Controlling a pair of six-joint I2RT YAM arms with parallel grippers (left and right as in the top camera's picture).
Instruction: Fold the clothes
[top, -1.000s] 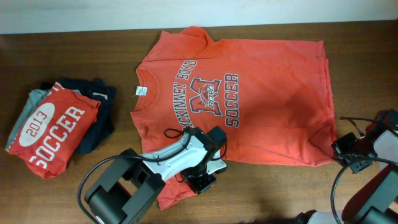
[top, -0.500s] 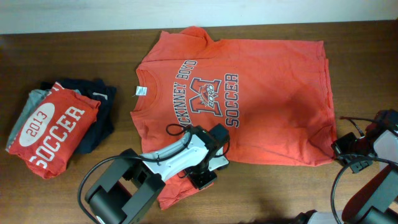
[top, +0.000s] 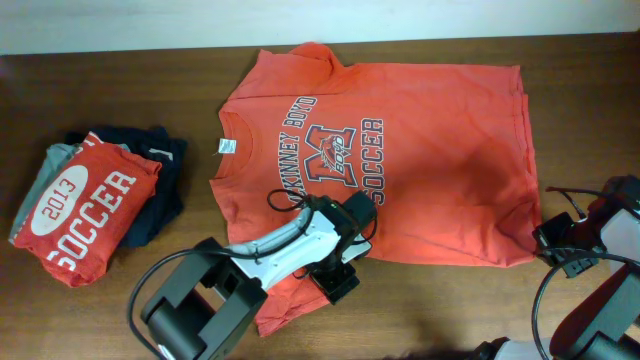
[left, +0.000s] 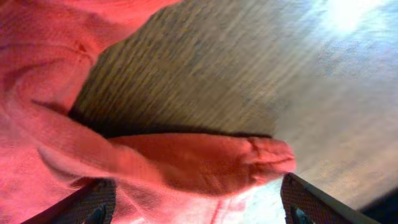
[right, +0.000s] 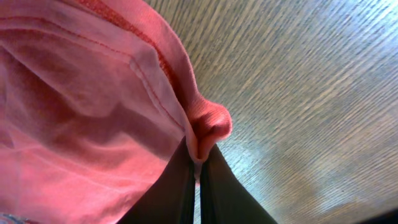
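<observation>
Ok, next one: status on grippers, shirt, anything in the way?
Left gripper open over the sleeve. Right gripper shut on a hem corner of the shirt. Shirt flat, print up, unfolded. Folded pile apart, not in the way.

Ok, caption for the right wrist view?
Right end effector pinching a bunched edge of the orange-red T-shirt over the wooden table.

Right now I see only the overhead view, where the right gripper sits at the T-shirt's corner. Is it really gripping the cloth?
Observer: Yes. The right wrist view shows the right gripper shut on a bunched hem of the orange T-shirt.
Operator: And the left gripper, does it grip too?
Observer: No. The left gripper is open; a fold of the shirt lies unclamped between its jaws.
</observation>
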